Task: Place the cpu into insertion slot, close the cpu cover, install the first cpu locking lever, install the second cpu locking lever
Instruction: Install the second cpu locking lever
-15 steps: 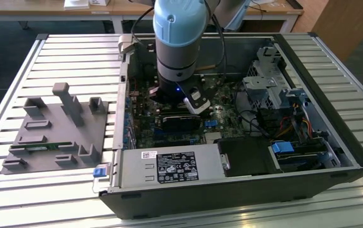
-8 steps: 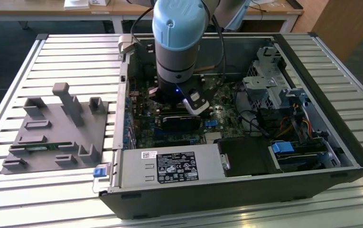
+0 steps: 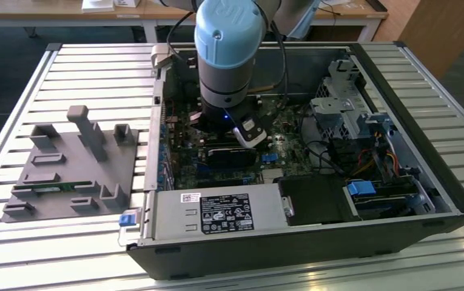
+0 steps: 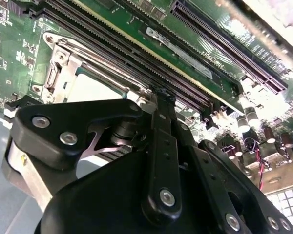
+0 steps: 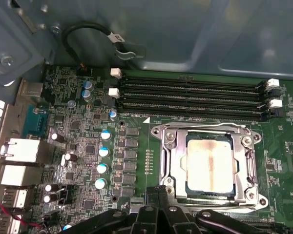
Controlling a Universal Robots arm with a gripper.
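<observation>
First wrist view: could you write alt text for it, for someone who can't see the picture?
A square silvery-beige chip sits in its socket on a green circuit board, with a metal frame closed around it. The robot's black pincer hangs just beside the socket, and four long black slots run past it.

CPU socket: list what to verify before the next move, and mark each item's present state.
1. Chip lying flat and square inside its frame: ok.
2. Cover down around the chip: ok.
3. Locking levers latched: cannot tell.
4. Pincer close to the cover's edge: ok; in the second wrist view it sits at the same edge.
5. Black cable apart from the cover: ok.
6. Memory slots beside the cover, nothing standing in them: ok.
</observation>
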